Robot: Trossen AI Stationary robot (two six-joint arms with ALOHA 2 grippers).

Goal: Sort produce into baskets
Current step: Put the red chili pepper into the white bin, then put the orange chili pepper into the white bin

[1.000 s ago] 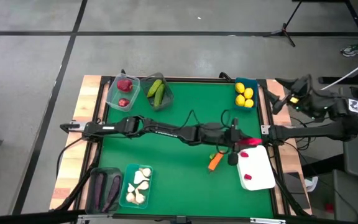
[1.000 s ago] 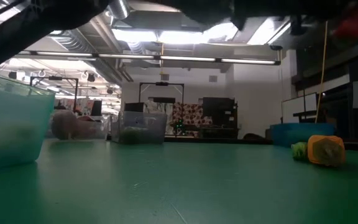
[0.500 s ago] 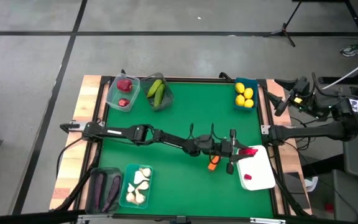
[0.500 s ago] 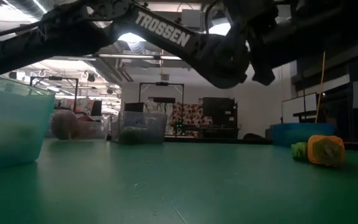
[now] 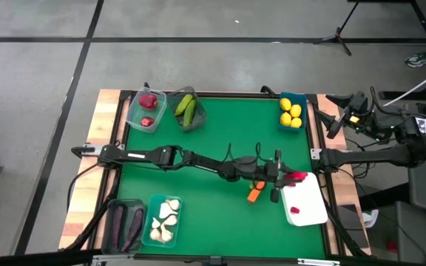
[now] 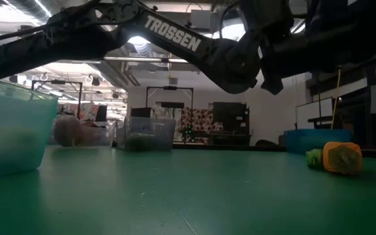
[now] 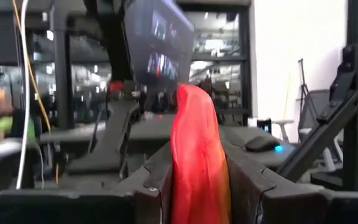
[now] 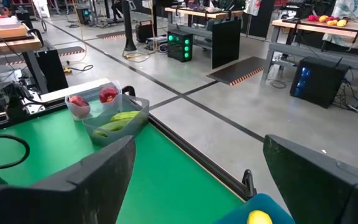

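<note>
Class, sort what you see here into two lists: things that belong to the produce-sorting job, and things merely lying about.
Belongs to the job:
- red pepper, held in the left gripper
- carrot
- white tray
- lemons
- cucumbers
- garlic
- eggplants

Lying about:
- computer mouse
- tripod

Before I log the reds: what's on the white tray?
Two red pieces lie on the white tray. The left gripper, holding a red pepper, covers its far left corner.

- Desk [image 5: 213, 133]: green top, pale wood border.
- Pepper [image 7: 197, 162] in the left claw [image 5: 285, 179]: glossy red.
- Carrot [image 5: 255, 193]: orange.
- Lemons [image 5: 291, 112]: yellow, in a blue tub [image 5: 304, 98].
- Tray [image 5: 310, 203]: white.
- Cucumbers [image 5: 187, 108]: green.
- Eggplants [image 5: 124, 222]: dark purple.
</note>
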